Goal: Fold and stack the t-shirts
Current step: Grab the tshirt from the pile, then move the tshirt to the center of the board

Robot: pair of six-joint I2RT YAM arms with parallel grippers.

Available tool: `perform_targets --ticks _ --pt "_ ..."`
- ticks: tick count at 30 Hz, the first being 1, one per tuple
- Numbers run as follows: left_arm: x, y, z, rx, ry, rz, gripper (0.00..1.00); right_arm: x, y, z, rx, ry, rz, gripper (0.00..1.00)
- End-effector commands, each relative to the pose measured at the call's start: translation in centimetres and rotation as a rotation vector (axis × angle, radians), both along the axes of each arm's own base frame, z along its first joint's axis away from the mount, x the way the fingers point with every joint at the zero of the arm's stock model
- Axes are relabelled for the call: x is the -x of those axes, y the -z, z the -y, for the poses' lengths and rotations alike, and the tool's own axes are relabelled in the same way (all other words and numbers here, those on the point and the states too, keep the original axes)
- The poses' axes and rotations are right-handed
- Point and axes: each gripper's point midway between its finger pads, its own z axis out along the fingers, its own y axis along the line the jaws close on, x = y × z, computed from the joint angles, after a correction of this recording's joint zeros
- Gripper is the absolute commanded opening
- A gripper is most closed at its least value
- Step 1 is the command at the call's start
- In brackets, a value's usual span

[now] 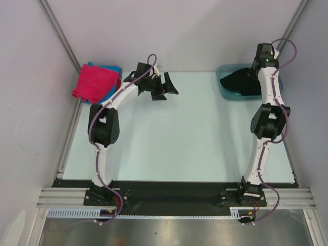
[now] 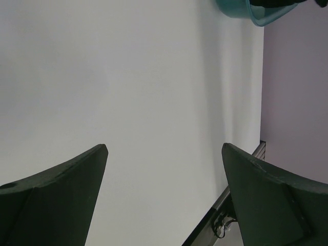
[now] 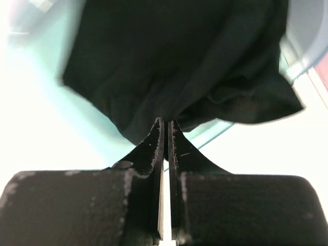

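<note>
Worktop (image 1: 179, 133) in the near and middle zone is where the fold has to happen.

Left end effector (image 2: 164, 146) hovers over the far-left part of the worktop, fingers wide apart, holding nothing.

Far left corner: the stack. Pink shirt (image 1: 95, 82) is on top, with a blue shirt (image 1: 111, 68) showing under it.

Far right: right arm is lifting the black shirt out of the basin (image 1: 225, 91). Right end effector (image 3: 166, 123) has its fingers together, tips at the far edge of the black shirt (image 3: 179, 66). The creases run in to the tips, so I read it as clamped on the cloth, a thin pinch at the hem. The shirt hangs crumpled from the fingers.

Step, as I judge it: picking the black shirt out of the basin. No folding yet.

Next move: keep lifting straight up until the cloth clears the rim, then bring it toward the middle of the worktop. The pinch is shallow, so watch for slip or a snag on the rim. You'll want the left end effector to take a second corner and spread it flat.
</note>
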Motion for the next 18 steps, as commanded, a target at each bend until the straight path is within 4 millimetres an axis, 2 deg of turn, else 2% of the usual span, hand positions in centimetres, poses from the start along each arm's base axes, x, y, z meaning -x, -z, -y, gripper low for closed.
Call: perform_targets --ticks 1,4,8,9,12,14,15,17,18 --pt "0.1 -2.8 -0.2 0.033 -0.006 0.055 1.00 -0.5 -17.4 -3.3 0.060 -0.146 0.407 0.00" --pt "0.3 -2.8 -0.4 0.028 -0.009 0.053 1.00 0.1 -21.2 -4.5 0.080 -0.198 0.498 0.00" --pt "0.4 -3.2 -0.6 0.022 -0.021 0.063 1.00 1.9 -27.5 -7.2 0.066 -0.324 0.649 0.00" --pt "0.4 -3.4 -0.7 0.022 -0.026 0.070 1.00 3.0 -29.7 -7.9 0.066 -0.348 0.699 0.00" --pt "0.7 -3.0 -0.8 0.025 -0.037 0.059 1.00 5.4 -34.7 -9.8 0.049 -0.433 0.817 0.00" --pt "0.8 -3.0 -0.8 0.030 -0.043 0.053 1.00 6.9 -36.9 -11.0 0.041 -0.492 0.870 0.00" --pt "1.0 -2.7 -0.8 0.030 -0.046 0.044 1.00 8.2 -38.9 -11.3 0.037 -0.508 0.921 0.00" --pt "1.2 -2.7 -1.0 0.029 -0.059 0.037 1.00 9.8 -40.7 -12.8 -0.012 -0.593 0.976 0.00" --pt "1.5 -1.9 -1.3 0.017 -0.072 0.016 1.00 10.5 -41.9 -13.2 -0.027 -0.622 1.016 0.00"
